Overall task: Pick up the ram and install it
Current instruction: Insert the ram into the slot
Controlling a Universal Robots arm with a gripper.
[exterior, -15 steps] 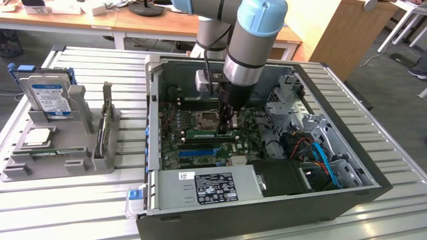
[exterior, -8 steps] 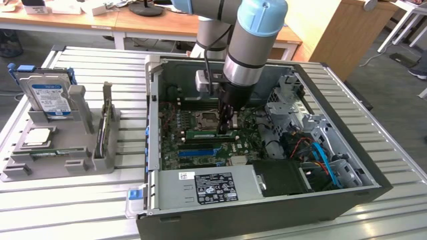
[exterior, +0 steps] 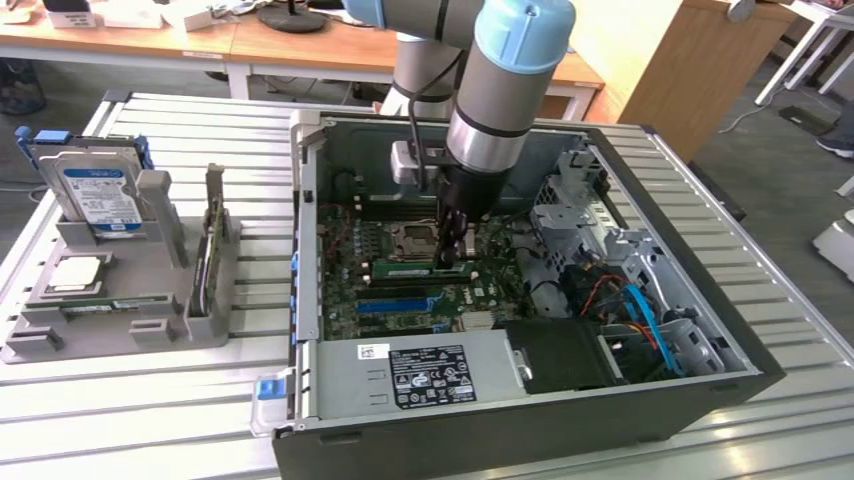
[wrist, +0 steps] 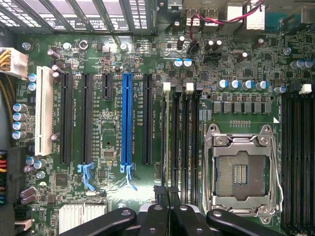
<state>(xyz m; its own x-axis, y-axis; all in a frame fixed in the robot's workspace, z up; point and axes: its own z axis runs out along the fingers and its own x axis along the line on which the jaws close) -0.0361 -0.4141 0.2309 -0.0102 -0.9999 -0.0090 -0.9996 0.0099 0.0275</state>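
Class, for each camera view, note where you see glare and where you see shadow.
Exterior view: glare whitens the slatted table at the exterior view's left, while the computer case interior under the arm lies in shadow. Wrist view: light falls evenly on the motherboard; the processor socket frame glints, and the gripper reads as a dark shape.
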